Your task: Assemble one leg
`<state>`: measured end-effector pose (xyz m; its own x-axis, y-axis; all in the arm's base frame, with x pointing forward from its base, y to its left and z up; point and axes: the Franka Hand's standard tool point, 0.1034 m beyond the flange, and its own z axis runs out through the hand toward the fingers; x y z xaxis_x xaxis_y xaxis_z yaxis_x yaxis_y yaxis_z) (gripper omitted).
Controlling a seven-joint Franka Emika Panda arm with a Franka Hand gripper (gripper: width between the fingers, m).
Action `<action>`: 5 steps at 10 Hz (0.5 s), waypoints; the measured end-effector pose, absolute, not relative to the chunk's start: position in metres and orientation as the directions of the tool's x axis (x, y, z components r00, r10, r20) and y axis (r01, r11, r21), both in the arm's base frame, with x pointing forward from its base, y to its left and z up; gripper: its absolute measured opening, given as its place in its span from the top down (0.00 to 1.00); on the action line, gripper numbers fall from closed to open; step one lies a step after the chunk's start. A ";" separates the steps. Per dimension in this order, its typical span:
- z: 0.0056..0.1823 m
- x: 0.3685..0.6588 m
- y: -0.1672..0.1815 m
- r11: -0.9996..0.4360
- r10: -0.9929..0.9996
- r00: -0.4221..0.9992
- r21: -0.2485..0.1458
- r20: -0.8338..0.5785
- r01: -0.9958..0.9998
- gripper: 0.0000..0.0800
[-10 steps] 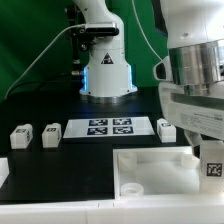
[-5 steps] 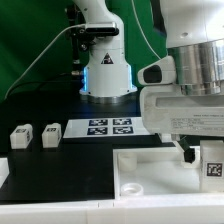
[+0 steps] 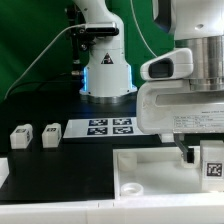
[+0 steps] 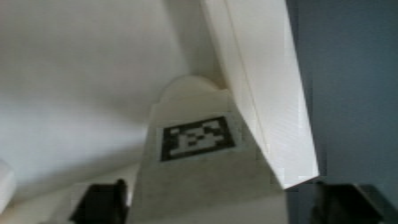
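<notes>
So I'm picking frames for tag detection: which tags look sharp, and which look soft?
Exterior view: the flat white marker board tags read crisp and evenly lit; the close arm housing looks soft. Wrist view: the small white plastic leg tag is blurred, skewed and dim.

My gripper [image 3: 196, 152]: low over the table's near edge at the exterior view's right; fingers open.
Leg at my fingers [image 3: 213, 162]: tagged block, partly cut off by the exterior view's right edge.
Loose legs [image 3: 20, 137] [image 3: 50, 134]: side by side near the exterior view's left edge.
Marker board [image 3: 108, 127]: flat, mid-table.
Tray-like piece [image 3: 150, 180]: along the near edge.
</notes>
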<state>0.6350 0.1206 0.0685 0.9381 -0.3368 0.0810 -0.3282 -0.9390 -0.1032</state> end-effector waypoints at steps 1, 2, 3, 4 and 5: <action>0.068 0.635 0.121 -0.923 -0.379 0.922 -0.107 0.076 -0.371 0.49; 0.068 0.634 0.121 -0.870 -0.488 0.871 -0.117 0.057 -0.479 0.49; 0.067 0.634 0.119 -0.826 -0.559 0.828 -0.121 0.047 -0.551 0.63; 0.067 0.634 0.119 -0.757 -0.649 0.760 -0.125 0.033 -0.641 0.63; 0.067 0.634 0.117 -0.649 -0.756 0.655 -0.137 0.005 -0.748 0.63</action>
